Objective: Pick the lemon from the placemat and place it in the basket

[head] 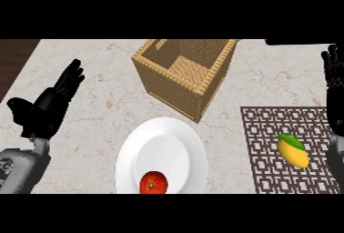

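1. The lemon [293,150] lies on the placemat [262,132], near the mat's middle, with its green leaf end pointing up and to the left. No hand touches it.
2. The placemat is a dark lattice-patterned mat lying flat on the pale marbled surface [94,113], at the lower right of the view.
3. The basket [168,91] stands at the upper middle, a square woven box with its opening facing up. It sits to the upper left of the placemat and apart from it.
4. A white plate [161,141] lies below the basket, between the left forearm and the placemat. A red tomato [154,183] rests on its lower part.
5. The left hand [50,107] hangs over the left side of the surface with fingers straight and spread, pointing up and to the right, and the thumb out to the side. It holds nothing.
6. The right hand [334,91] shows at the right edge, partly cut off, just beside the placemat's right border. Its fingers are straight and point up, and it holds nothing.
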Robot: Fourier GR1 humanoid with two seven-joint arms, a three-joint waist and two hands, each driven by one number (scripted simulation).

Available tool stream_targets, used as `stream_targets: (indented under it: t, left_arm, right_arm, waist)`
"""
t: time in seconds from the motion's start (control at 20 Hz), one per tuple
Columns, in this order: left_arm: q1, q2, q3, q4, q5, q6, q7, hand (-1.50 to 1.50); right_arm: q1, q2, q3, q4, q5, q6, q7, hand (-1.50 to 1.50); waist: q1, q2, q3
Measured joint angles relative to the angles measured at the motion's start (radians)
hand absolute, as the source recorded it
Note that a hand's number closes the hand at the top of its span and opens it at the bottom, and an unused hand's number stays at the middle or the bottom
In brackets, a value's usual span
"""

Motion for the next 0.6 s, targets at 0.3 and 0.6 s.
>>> stream_targets:
  t: [0.3, 0.6]
  left_arm:
    - [-0.022, 0.002, -0.024, -0.024, -0.028, -0.027, -0.046, 0.00]
    - [0.021, -0.012, -0.047, -0.037, -0.018, -0.063, -0.086, 0.00]
  right_arm:
    - [-0.010, -0.075, 0.081, 0.059, -0.155, 0.369, -0.036, 1.50]
    - [0.075, -0.110, 0.275, -0.027, -0.152, 0.731, -0.273, -1.50]
  waist:
    - [0.021, 0.013, -0.034]
    - [0.014, 0.009, -0.041]
